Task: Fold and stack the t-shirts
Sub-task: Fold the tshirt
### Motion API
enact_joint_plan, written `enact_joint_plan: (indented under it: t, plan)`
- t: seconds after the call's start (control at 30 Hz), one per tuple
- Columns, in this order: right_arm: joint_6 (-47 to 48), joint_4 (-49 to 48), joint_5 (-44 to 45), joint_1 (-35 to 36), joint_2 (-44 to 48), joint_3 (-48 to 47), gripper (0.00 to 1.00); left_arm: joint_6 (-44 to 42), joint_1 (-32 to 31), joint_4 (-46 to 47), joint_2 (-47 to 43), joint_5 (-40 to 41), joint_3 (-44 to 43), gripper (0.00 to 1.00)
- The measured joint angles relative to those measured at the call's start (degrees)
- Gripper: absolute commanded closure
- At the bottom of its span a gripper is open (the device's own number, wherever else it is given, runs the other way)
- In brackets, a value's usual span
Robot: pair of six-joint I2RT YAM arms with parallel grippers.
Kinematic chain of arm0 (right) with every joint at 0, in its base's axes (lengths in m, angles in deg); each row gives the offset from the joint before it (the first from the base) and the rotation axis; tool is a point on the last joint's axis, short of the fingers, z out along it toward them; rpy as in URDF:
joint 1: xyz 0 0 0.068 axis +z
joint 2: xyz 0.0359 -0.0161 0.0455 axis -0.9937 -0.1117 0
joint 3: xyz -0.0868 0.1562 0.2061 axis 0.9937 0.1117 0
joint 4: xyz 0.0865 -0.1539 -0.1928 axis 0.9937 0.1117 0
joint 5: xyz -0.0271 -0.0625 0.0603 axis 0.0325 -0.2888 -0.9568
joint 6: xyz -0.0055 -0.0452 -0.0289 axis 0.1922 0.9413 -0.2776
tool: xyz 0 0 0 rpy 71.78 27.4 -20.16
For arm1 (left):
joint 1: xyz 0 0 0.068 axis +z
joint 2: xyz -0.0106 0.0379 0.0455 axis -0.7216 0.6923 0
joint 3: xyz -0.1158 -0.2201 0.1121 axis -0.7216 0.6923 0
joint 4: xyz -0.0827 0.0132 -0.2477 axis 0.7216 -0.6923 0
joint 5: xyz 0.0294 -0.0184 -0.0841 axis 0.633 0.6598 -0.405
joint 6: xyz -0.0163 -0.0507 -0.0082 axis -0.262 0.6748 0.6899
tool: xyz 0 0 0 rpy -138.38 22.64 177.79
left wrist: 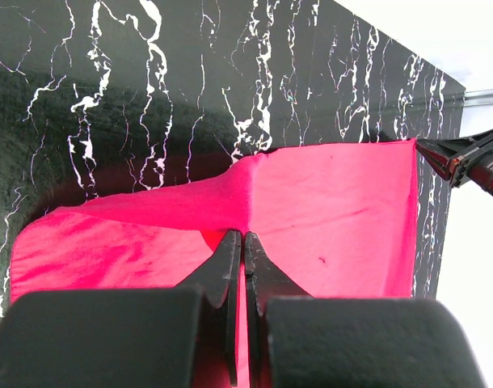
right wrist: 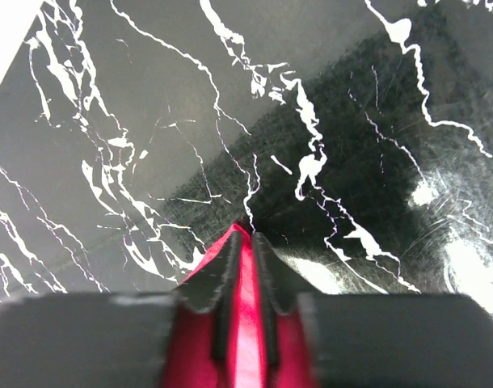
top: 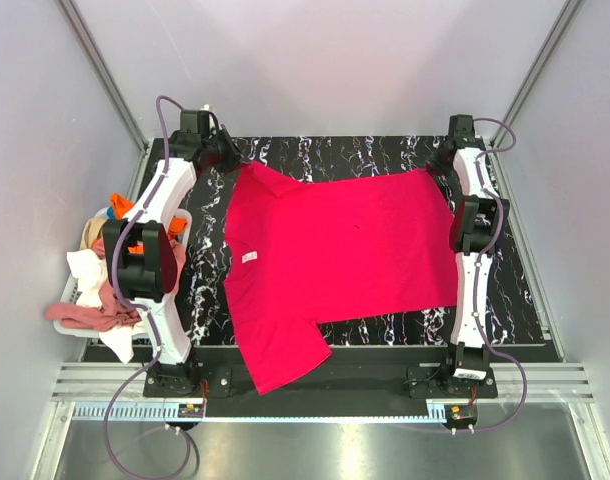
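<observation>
1. We see the red tee (top: 345, 250) spread flat across the middle of the black marbled table (top: 385, 155). One sleeve hangs over the near edge at 7 o'clock, and a small white label (top: 249, 257) shows toward 9 o'clock.
2. The left gripper (left wrist: 242, 236), at 11 o'clock on the table, is clamped on the tee's far-left corner. The right gripper (right wrist: 242, 238), at 1 o'clock, pinches the far-right corner.
3. At 9 o'clock, just off the table, a heap (top: 90, 310) of other shirts in orange, pink, white and beige fills a white basket (top: 181, 218). The left arm (top: 145, 255) crosses above the basket and hides much of it from us.
4. The left wrist view shows what the overhead one cannot. The fingers are pressed together with the red cloth lifted into a ridge at their tips. The far hem runs straight to the other gripper, which touches the tee's corner at 3 o'clock.
5. The right wrist view shows a thin strip of red caught between nearly closed fingers, with white-veined marble ahead. We cannot see the rest of the tee from there.
</observation>
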Motion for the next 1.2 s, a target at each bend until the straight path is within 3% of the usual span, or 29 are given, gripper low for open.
enact_joint_plan:
  t: [0.07,0.47,0.73,1.0,1.1,1.13,1.2]
  plan:
    - [0.07,0.31,-0.02,0.13,-0.24,-0.39,1.00,0.00,0.00,0.00,0.00,0.00,0.00,1.00]
    - [5.40,-1.09,-0.37,0.35,-0.04,-0.13,1.00,0.00,0.02,-0.46,0.00,-0.07,-1.31,1.00]
    - [7.50,-9.99,-3.98,0.09,9.07,15.89,1.00,0.46,0.04,-0.79,-1.55,-1.84,0.37,1.00]
    - [7.89,-21.44,-2.93,-0.02,21.40,34.07,1.00,0.48,0.07,-1.97,-9.22,-2.51,6.38,1.00]
    - [7.72,-24.11,-2.58,-0.37,24.33,36.96,1.00,0.46,0.04,-2.05,-11.61,-2.64,8.90,1.00]
    - [7.58,-24.83,-2.60,-0.57,24.65,36.98,0.96,0.46,0.02,-2.19,-12.11,-2.69,9.51,1.00]
    - [6.51,-25.79,-3.04,-0.96,24.70,36.39,0.78,0.44,-0.26,-2.25,-12.85,-2.86,11.02,1.00]
